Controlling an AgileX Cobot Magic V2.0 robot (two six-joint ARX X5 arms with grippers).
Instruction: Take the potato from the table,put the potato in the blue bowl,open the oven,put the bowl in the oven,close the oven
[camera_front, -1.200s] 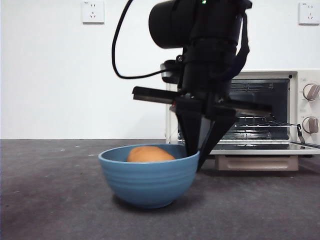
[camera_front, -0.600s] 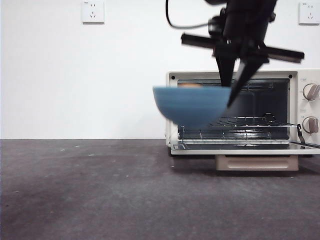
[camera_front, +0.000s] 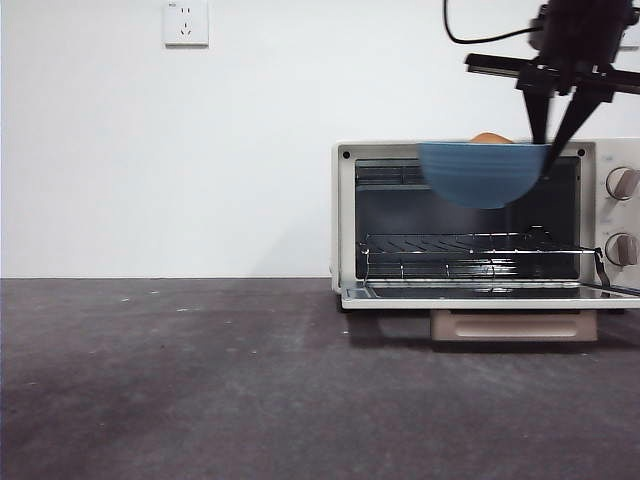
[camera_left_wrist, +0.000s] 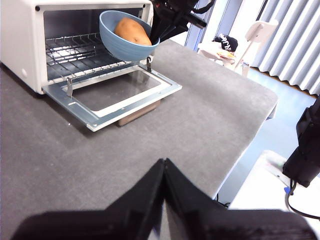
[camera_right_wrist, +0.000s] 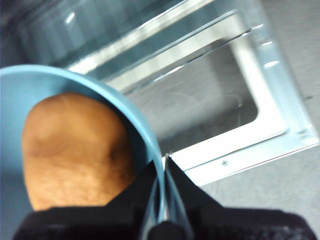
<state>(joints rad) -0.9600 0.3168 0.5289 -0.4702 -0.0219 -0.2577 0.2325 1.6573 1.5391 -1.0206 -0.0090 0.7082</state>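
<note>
The blue bowl (camera_front: 482, 172) hangs in the air in front of the upper part of the open oven (camera_front: 480, 215), with the potato (camera_front: 491, 138) showing just above its rim. My right gripper (camera_front: 553, 132) is shut on the bowl's right rim, coming down from the top right. In the right wrist view the potato (camera_right_wrist: 75, 150) lies inside the bowl (camera_right_wrist: 132, 122), whose rim is pinched between the jaws of that gripper (camera_right_wrist: 163, 172). The left wrist view shows the bowl (camera_left_wrist: 125, 37) and potato (camera_left_wrist: 133, 31) above the lowered oven door (camera_left_wrist: 117, 90). My left gripper (camera_left_wrist: 164, 167) is shut, far from the oven.
The oven door (camera_front: 490, 294) lies flat and open, with the wire rack (camera_front: 455, 245) inside. Two knobs (camera_front: 622, 184) sit on the oven's right side. The dark grey table (camera_front: 200, 380) stretches in front. In the left wrist view the table edge (camera_left_wrist: 250, 135) is near.
The right gripper lifted the bowl with the potato off the table and carried it right and upward, to the front of the open oven.
</note>
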